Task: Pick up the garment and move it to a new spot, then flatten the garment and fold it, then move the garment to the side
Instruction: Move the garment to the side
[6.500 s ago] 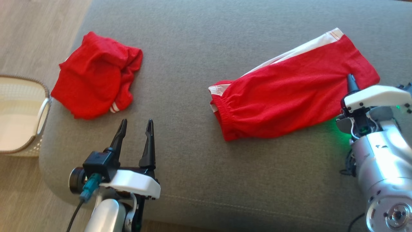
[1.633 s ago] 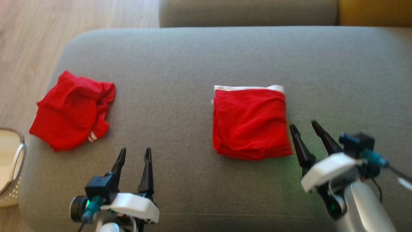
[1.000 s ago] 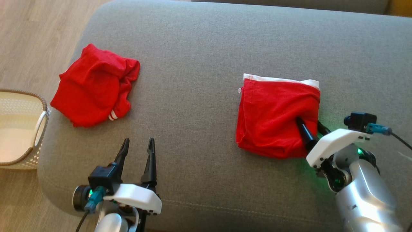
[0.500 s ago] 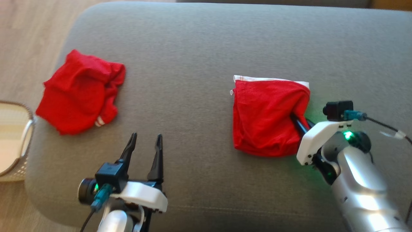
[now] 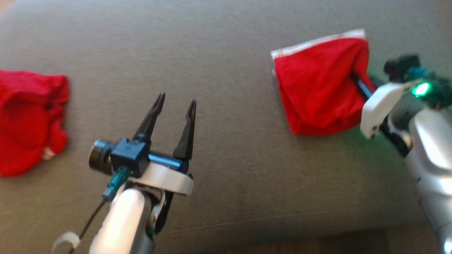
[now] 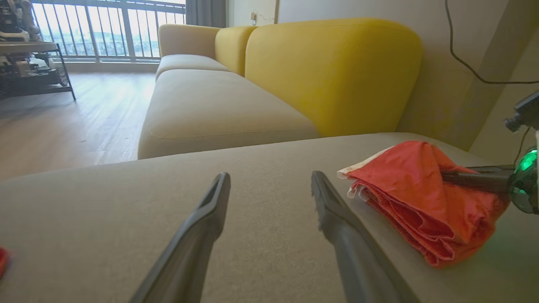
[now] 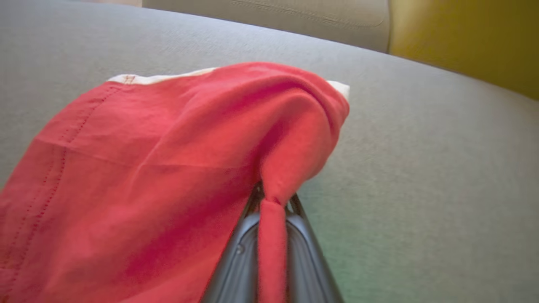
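The garment (image 5: pixel 317 84) is a red pair of shorts with white trim, folded into a square on the grey cushion (image 5: pixel 229 46) at the right. My right gripper (image 5: pixel 358 82) is shut on its right edge. In the right wrist view a pinch of red fabric (image 7: pixel 271 235) runs between the closed fingers (image 7: pixel 309 252), and the garment (image 7: pixel 147 168) bunches up toward them. My left gripper (image 5: pixel 175 103) hovers open over the cushion's middle, holding nothing. From the left wrist, its fingers (image 6: pixel 198 235) stand apart, the garment (image 6: pixel 421 202) lying to their right.
A second red garment (image 5: pixel 28 120), crumpled, lies at the cushion's left end. Behind the cushion stand a yellow sofa back (image 6: pixel 337 71) and beige sofa seats (image 6: pixel 210 105), with wooden floor (image 6: pixel 63 122) beyond. The cushion's front edge (image 5: pixel 247 229) is close to me.
The long shorts were folded into a square. Within the last second my right gripper reached its right edge, shut on it and bunched the fabric. The head camera has shifted; the left gripper stays open.
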### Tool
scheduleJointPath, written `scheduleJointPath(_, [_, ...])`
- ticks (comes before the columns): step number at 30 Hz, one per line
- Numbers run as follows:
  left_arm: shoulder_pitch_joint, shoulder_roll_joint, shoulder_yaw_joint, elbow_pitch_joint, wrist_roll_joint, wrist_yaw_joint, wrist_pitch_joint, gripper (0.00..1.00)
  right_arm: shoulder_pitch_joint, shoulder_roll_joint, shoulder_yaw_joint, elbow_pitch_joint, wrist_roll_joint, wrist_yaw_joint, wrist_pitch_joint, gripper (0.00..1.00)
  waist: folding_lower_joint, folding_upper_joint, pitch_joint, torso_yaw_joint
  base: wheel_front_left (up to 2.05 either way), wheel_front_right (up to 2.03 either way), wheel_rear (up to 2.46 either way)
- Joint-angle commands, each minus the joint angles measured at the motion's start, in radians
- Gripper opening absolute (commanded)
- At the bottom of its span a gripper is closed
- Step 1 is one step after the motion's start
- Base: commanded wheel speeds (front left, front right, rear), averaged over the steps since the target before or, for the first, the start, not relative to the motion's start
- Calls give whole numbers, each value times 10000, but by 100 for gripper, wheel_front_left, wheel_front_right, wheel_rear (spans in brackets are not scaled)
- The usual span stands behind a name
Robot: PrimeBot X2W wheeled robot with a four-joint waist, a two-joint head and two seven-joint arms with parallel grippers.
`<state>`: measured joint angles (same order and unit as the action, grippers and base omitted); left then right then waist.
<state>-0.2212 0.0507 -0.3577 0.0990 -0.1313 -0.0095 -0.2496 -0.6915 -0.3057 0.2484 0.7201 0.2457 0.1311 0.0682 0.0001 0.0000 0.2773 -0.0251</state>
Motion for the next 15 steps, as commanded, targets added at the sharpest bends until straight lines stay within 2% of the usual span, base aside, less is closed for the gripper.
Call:
scheduleJointPath(1, [-448,103,315,-400,117,-64,-122,100,-364,-200,152,-441,-14,-4,4,0,-1,0,718,-751,0,0,0])
scheduleJointPath(8, [-1012,425,541,-592,376,-311,-122,100,-1057,-726,-125,-1065,-90,-4,20,0,-1,0,1549,-1770,0,0,0])
scheduleJointPath(15, [-1183,600,625,-762,484,-390,-122,100,-1357,-1180,-1258,-1359,-721,-4,81,0,-1,0,2107,-2160,0,0,0])
